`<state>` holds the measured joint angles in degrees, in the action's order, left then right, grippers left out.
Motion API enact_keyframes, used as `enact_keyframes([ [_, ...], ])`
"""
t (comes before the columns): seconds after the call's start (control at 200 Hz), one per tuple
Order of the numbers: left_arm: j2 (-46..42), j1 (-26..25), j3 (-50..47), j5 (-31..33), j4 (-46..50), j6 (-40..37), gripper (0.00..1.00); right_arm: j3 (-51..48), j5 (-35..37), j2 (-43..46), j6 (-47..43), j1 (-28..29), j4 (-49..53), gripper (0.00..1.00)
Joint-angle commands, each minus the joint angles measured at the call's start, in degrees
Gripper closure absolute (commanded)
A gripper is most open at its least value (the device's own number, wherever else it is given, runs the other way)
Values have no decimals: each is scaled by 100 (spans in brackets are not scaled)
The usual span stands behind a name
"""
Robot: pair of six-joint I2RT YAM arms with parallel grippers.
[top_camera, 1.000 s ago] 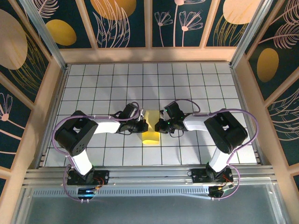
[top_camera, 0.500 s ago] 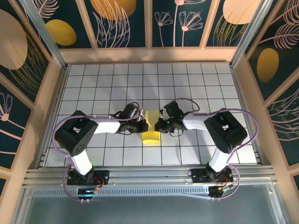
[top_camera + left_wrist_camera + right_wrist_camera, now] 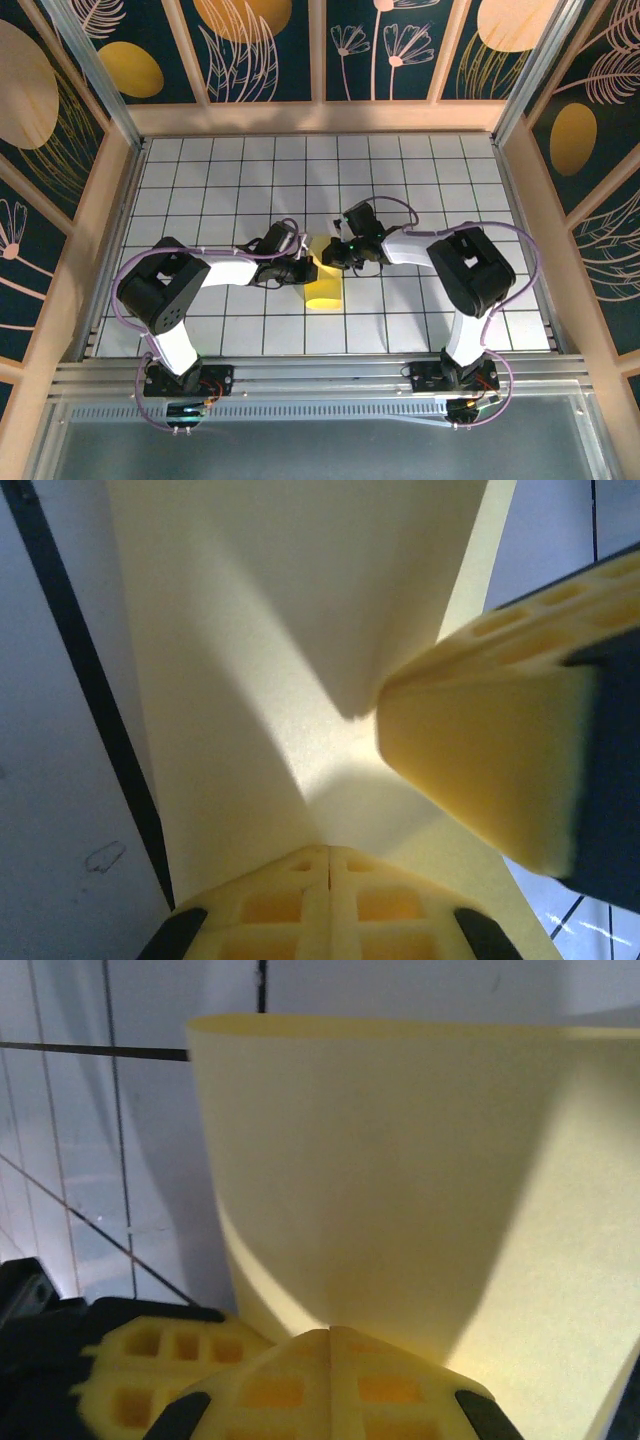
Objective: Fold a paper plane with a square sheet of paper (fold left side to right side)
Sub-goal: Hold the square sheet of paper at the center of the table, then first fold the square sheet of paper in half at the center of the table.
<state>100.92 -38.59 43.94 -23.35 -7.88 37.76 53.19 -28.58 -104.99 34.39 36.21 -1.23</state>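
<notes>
The square sheet of paper (image 3: 323, 280) is bright yellow and lies bowed on the white tiles at mid-table, between the two grippers. My left gripper (image 3: 306, 268) is shut, its closed tips resting against the sheet (image 3: 250, 660) from the left. My right gripper (image 3: 336, 254) is also shut and pushes into the sheet's upper right part. In the right wrist view the paper (image 3: 400, 1160) stands up as a curved wall straight ahead of the closed fingertips (image 3: 330, 1332). The left wrist view shows a right finger (image 3: 480, 770) touching the paper just ahead of my left gripper (image 3: 330, 850).
White grid tiles (image 3: 240, 180) cover the table, walled by wooden rails (image 3: 320, 118) at the back and sides. The metal rail with both arm bases (image 3: 320, 378) runs along the near edge. Purple cables loop over each arm.
My right gripper has swung left and slightly away from me, pushing over the paper's upper right part. The left gripper has stayed put. Both stayed shut.
</notes>
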Motion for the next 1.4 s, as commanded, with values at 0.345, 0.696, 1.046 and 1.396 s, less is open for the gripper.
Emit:
enact_keyframes([
  [0.345,38,-103,-249,158,397,33,100,0,461,-426,-251,-103,412,100],
  [0.696,-668,-340,-1192,147,36,510,100,-169,652,-382,-298,-275,558,100],
  [1.046,-1435,-369,-1603,162,-83,733,99,-155,564,-376,-363,-237,498,100],
  [1.396,-1552,-230,-855,80,-13,531,99,-86,526,-392,-389,-148,525,100],
])
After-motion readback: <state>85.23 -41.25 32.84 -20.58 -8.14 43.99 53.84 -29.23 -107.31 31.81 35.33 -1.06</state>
